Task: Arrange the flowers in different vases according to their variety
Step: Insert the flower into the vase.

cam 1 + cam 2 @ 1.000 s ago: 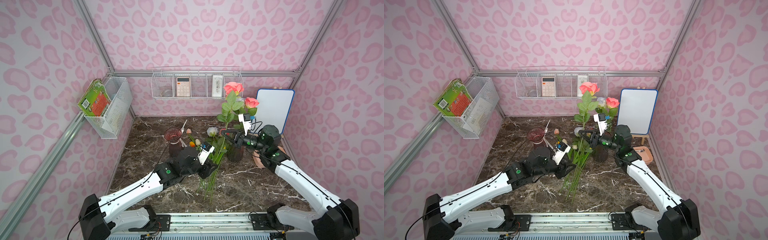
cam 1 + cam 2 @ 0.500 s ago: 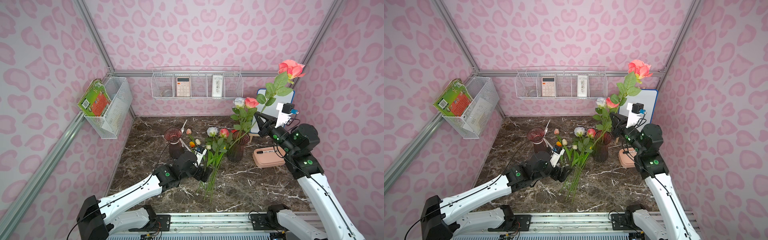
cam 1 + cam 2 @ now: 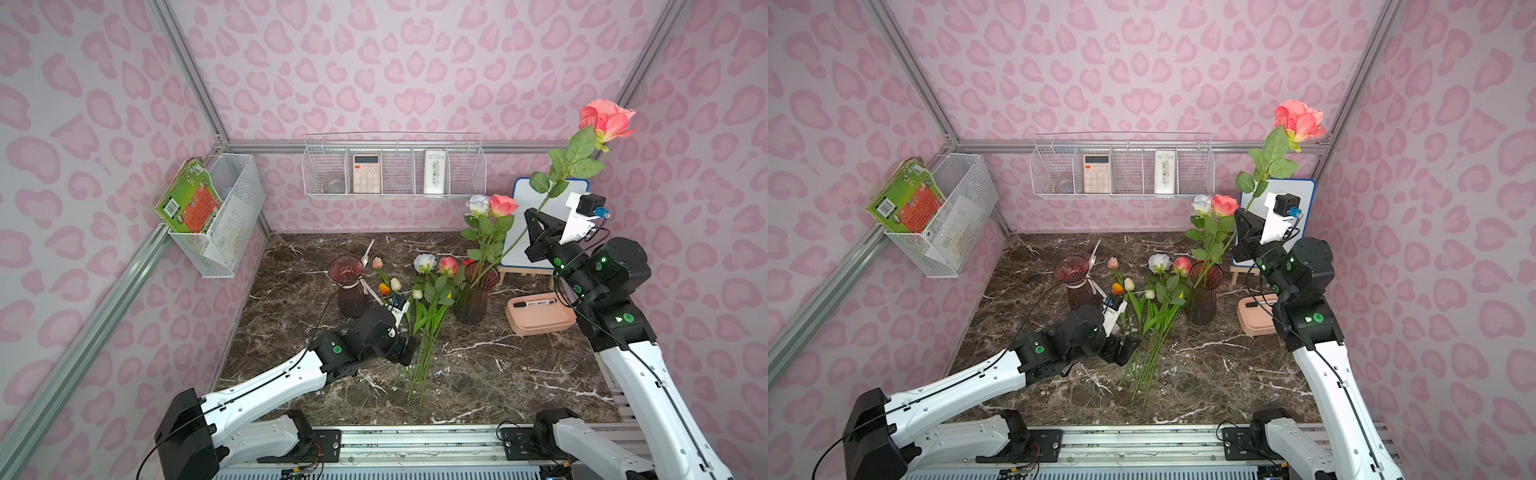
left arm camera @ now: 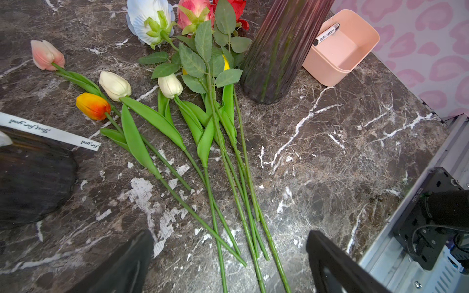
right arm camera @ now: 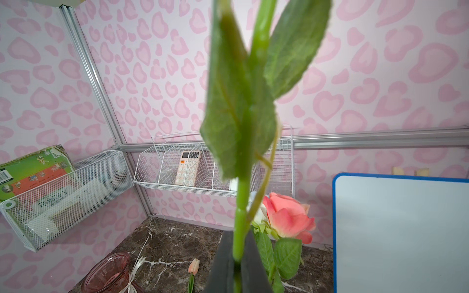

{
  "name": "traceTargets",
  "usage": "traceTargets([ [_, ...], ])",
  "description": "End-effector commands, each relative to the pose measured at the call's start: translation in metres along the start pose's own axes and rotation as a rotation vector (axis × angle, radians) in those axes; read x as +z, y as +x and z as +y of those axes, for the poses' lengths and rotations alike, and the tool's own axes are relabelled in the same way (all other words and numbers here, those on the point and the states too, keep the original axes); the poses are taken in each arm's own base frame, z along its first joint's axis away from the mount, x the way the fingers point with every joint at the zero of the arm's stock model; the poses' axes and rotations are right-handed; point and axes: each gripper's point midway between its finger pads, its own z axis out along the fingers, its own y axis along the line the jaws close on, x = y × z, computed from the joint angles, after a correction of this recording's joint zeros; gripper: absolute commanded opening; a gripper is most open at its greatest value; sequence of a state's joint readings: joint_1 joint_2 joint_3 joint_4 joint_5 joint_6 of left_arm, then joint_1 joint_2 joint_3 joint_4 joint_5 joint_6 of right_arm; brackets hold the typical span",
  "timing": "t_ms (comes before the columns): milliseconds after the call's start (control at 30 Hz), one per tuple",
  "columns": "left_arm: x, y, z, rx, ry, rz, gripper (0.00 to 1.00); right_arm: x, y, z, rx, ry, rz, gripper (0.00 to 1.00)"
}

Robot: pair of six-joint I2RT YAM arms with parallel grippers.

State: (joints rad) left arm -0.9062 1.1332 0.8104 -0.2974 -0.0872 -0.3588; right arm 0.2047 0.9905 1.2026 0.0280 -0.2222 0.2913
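My right pincer point(image 3: 534, 218) is pinched on the stem of a pink rose point(image 3: 579, 146), raised beside the whiteboard point(image 5: 401, 228) and above the pink tray point(image 3: 540, 322). The rose slants, with its bloom high toward the right wall and its lower end at the mouth of the plain vase point(image 3: 471, 299). Two roses point(image 3: 503, 204) stand there and crowd the rim. My left pincer point(image 4: 228, 263) is spread wide, low over the stems of the flowers point(image 4: 203, 126) lying on the worktop point(image 4: 330, 152) between that vase and the ribbon vase point(image 3: 351, 291).

Left arm extended low; left hand point(image 3: 406, 351) empty, jaws spread wide. Right arm raised, elbow bent; right hand point(image 3: 532, 218) clamped on pink rose point(image 3: 606, 120) stem.
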Motion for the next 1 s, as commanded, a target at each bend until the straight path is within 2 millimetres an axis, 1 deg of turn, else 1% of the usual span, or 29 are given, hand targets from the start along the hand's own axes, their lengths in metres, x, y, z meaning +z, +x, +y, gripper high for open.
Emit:
traceTargets([
  [0, -0.001, 0.000, 0.003, -0.005, -0.012, -0.006, 0.99, -0.001, -0.019, 0.002, -0.032, 0.000, -0.054, 0.00],
  [133, -0.002, 0.001, 0.004, -0.007, -0.018, -0.008, 0.99, 0.000, -0.018, 0.002, -0.041, -0.001, -0.044, 0.00],
  [267, -0.001, 0.000, 0.005, -0.010, -0.025, -0.007, 0.99, 0.004, -0.005, -0.001, -0.039, -0.002, -0.010, 0.00],
  [367, 0.000, 0.001, 0.009, -0.019, -0.047, -0.003, 0.99, 0.009, 0.008, -0.002, -0.031, -0.012, 0.023, 0.00],
  [467, 0.001, -0.001, 0.018, -0.043, -0.104, 0.003, 0.99, 0.016, 0.027, -0.005, -0.020, -0.018, 0.068, 0.00],
  [533, 0.005, 0.001, 0.026, -0.058, -0.161, 0.025, 0.99, 0.022, 0.044, -0.007, -0.012, -0.029, 0.112, 0.00],
  [567, 0.008, 0.001, 0.027, -0.053, -0.175, 0.043, 0.99, 0.026, 0.054, -0.008, -0.004, -0.039, 0.140, 0.00],
  [633, 0.014, 0.003, 0.036, -0.064, -0.242, 0.074, 0.99, 0.033, 0.077, -0.009, 0.013, -0.059, 0.206, 0.00],
  [667, 0.017, 0.005, 0.036, -0.049, -0.246, 0.094, 0.99, 0.036, 0.087, -0.009, 0.022, -0.067, 0.233, 0.00],
  [700, 0.020, 0.007, 0.036, -0.040, -0.253, 0.114, 0.99, 0.038, 0.099, -0.010, 0.034, -0.074, 0.268, 0.02],
  [767, 0.023, 0.010, 0.042, -0.050, -0.293, 0.123, 0.99, 0.042, 0.118, -0.010, 0.056, -0.091, 0.328, 0.08],
  [800, 0.024, 0.012, 0.046, -0.060, -0.309, 0.122, 0.99, 0.043, 0.126, -0.009, 0.065, -0.102, 0.360, 0.12],
  [833, 0.024, 0.013, 0.047, -0.067, -0.314, 0.119, 0.99, 0.043, 0.134, -0.009, 0.075, -0.110, 0.391, 0.20],
  [867, 0.024, 0.013, 0.046, -0.074, -0.306, 0.121, 0.99, 0.043, 0.140, -0.008, 0.083, -0.113, 0.418, 0.27],
  [900, 0.024, 0.014, 0.044, -0.080, -0.289, 0.126, 0.99, 0.042, 0.143, -0.009, 0.087, -0.107, 0.440, 0.31],
  [967, 0.024, 0.014, 0.042, -0.095, -0.271, 0.128, 0.99, 0.038, 0.144, -0.011, 0.090, -0.085, 0.460, 0.42],
])
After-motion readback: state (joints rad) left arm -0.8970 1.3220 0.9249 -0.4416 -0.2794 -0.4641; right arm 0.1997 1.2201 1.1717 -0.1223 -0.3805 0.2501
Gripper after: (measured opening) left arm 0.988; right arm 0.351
